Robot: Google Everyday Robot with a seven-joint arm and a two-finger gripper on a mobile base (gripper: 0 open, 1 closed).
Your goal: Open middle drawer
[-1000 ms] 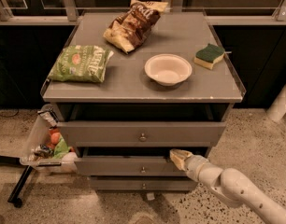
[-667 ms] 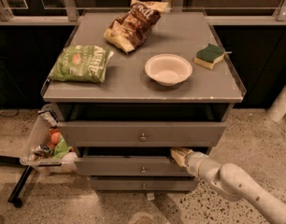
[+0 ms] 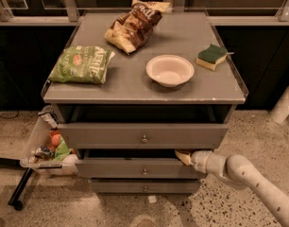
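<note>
The middle drawer (image 3: 135, 168) is a grey flat front with a small round knob (image 3: 144, 171), between a taller top drawer (image 3: 111, 135) and a narrower bottom drawer (image 3: 125, 187). It stands out a little, less than the top drawer, with a dark gap above its front. My gripper (image 3: 184, 157) is at the right end of the middle drawer's top edge, in that gap under the top drawer. My white arm (image 3: 248, 178) reaches in from the lower right.
The cabinet top (image 3: 135, 86) carries a green chip bag (image 3: 82, 64), a brown chip bag (image 3: 133, 25), a white bowl (image 3: 169, 70) and a green-yellow sponge (image 3: 211, 56). A clear bin of items (image 3: 45, 148) hangs on the left side. The floor is speckled.
My wrist and forearm have dropped slightly and drawn closer to the cabinet. The gripper tip stays at the middle drawer's top right edge. The drawers look unmoved.
</note>
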